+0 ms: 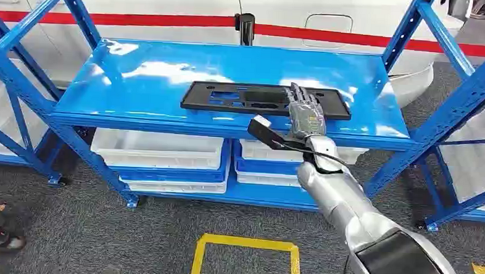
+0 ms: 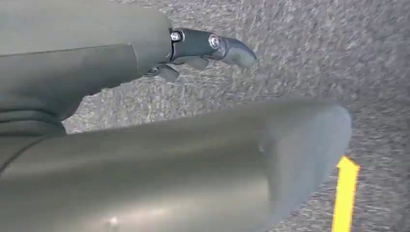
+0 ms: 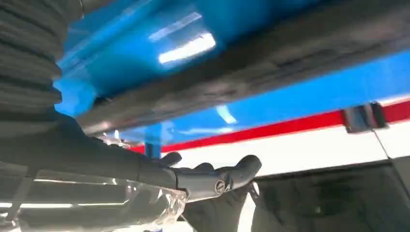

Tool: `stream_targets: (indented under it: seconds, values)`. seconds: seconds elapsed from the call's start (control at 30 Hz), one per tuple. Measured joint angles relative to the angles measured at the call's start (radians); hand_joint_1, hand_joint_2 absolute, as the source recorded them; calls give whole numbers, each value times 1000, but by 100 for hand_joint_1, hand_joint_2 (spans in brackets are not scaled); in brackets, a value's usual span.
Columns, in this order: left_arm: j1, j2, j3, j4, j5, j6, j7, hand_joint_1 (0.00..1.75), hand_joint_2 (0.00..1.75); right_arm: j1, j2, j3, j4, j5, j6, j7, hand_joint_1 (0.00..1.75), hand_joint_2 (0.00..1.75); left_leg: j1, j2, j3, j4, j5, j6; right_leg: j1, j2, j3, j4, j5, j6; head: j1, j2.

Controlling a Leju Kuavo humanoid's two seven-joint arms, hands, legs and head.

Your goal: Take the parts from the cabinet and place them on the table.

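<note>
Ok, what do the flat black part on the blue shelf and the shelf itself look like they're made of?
The black part looks like moulded matte plastic: dull, glare-free, with cut-out openings. The shelf looks like painted sheet metal, glossy blue with bright reflections. Neither is certain from the look alone.

Place: workshop or factory storeroom.
Racks: blue steel shelving (image 1: 230, 75), bolted uprights.
Storage: white plastic bins (image 1: 159, 149) on lower shelf.
Floor: grey carpet (image 1: 100, 236), yellow tape markings (image 1: 246, 242).
Backdrop: white vehicle behind red barrier belt.
</note>
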Motion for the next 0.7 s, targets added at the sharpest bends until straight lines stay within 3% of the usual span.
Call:
stream_targets:
  seconds: [0.07,0.13,0.17,0.2,0.23,0.27,0.33,0.37,0.4,0.5,0.53,0.57,0.6,0.67,0.7]
  values:
    - [-3,-1,1,0,0,-2,-1,0,0,-5,-2,0,0,1,1,0,0,175,-1,-1,8,-10,3,8,1,0,-43,85,-36,-9,3,0]
    - [-5,-2,1,0,0,-3,-1,0,0,-1,-4,0,1,1,2,0,0,175,-2,-2,8,-9,0,8,-2,0,-126,233,-88,-14,4,0]
    - [-4,-3,1,0,0,-4,-1,0,0,3,-5,0,2,1,2,0,0,175,-2,-3,8,-9,-2,8,-4,0,-160,287,-100,-10,3,0]
    - [-3,-3,1,0,1,-5,-1,0,0,7,-6,0,3,1,3,0,0,175,-1,-6,9,-8,-3,6,-6,0,-174,300,-94,-1,5,0]
    - [-3,-5,1,0,1,-6,-1,0,0,9,-6,0,4,2,3,0,0,175,-1,-8,10,-8,-5,4,-9,-1,-168,277,-77,7,5,0]
    - [-2,-6,1,0,1,-6,-1,0,0,8,-8,0,4,2,3,0,0,175,0,-10,12,-5,-8,0,-13,-2,-142,214,-45,20,5,0]
    - [-3,-7,1,0,2,-6,-1,0,0,4,-9,0,4,2,5,0,0,175,1,-12,12,7,-18,-11,-19,-6,-67,54,20,37,6,0]
    - [-3,-7,1,0,2,-6,-1,0,0,3,-9,0,4,3,5,0,0,175,-1,-12,10,17,-25,-19,-22,-12,-42,-6,34,35,7,0]
    - [-3,-7,1,0,2,-6,-1,0,0,2,-7,0,4,3,6,0,0,175,-9,-12,4,30,-38,-27,-17,-8,-31,-5,38,25,5,0]
    - [-2,-7,1,0,3,-8,-1,0,0,2,-6,0,5,6,8,7,0,175,0,-11,7,28,-39,-40,-12,-6,-34,-2,36,3,0,0]
    - [-3,-5,1,0,2,-8,-1,0,0,1,-5,0,5,8,8,9,0,175,5,-10,5,35,-44,-45,-24,-5,-28,-6,38,-3,1,0]
    - [-3,-6,1,0,1,-8,-1,0,0,0,-5,0,5,8,8,10,0,175,7,-8,-1,55,-57,-52,-24,-2,-25,-5,37,-9,0,0]
    - [-3,-6,1,0,1,-8,-1,0,0,0,-5,0,5,9,8,10,0,175,9,-6,-23,106,-87,-57,-24,-2,-22,-5,34,-13,-8,0]
    - [-3,-7,1,0,0,-8,0,0,0,1,-4,0,5,12,8,10,0,175,13,-7,-107,269,-159,-68,-20,-2,-20,-5,31,-18,-7,0]
    - [-3,-6,1,0,0,-8,1,0,0,2,-5,0,6,14,8,10,0,175,14,-7,-148,337,-175,-71,-18,-2,-19,-5,29,-20,-7,0]
